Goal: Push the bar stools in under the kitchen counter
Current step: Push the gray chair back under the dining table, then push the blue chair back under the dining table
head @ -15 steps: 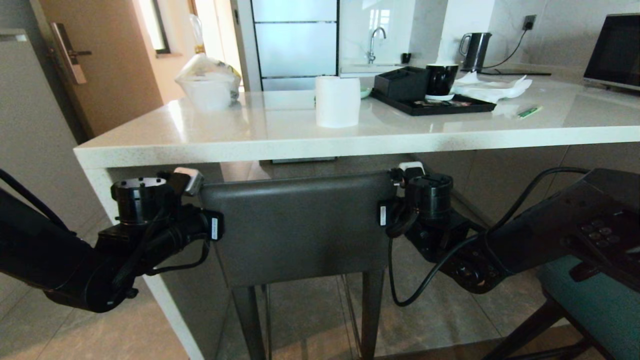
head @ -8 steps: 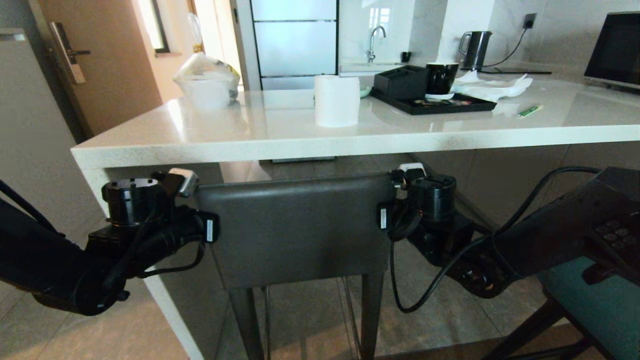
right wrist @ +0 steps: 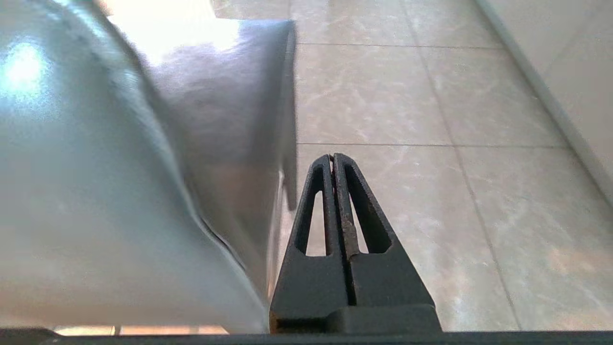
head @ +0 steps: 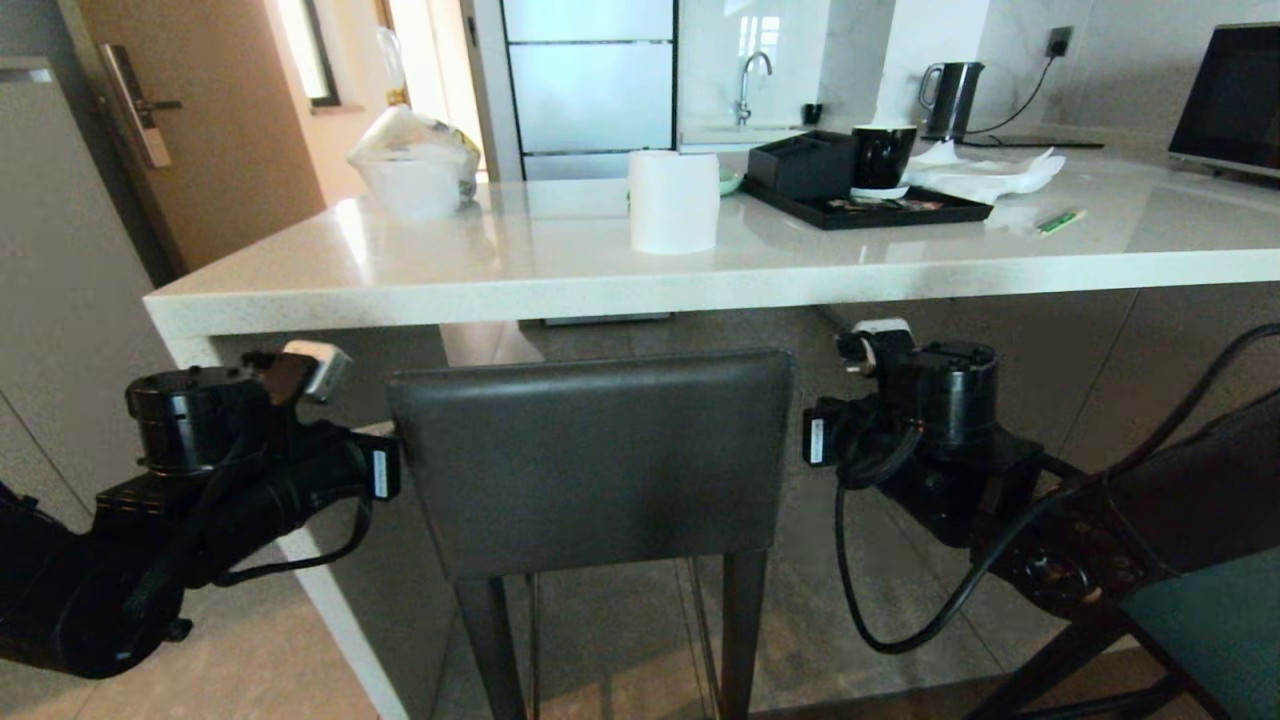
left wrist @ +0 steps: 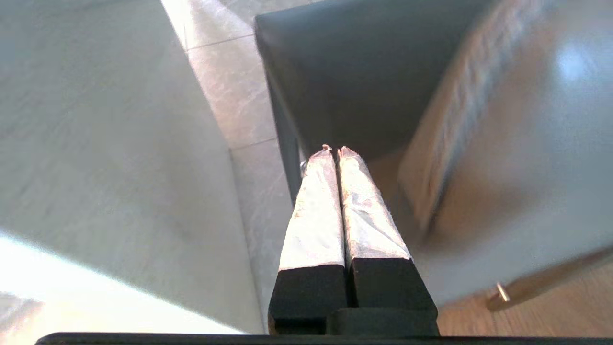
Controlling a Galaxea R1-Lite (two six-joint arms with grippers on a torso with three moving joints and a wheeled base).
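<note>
Glossy white stone surface (head: 560,290) shelters your dark grey leather stool (head: 590,455); the teal stool (head: 1215,630) remains out. Both fingers sets, left (left wrist: 334,151) and right (right wrist: 332,158), are closed, holding nothing.

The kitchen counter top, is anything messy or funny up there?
A little. On the glossy white stone kitchen counter, crumpled white paper lies loose beside the black tray, and a small green pen-like thing lies alone nearby. Nothing looks spilled or broken.
</note>
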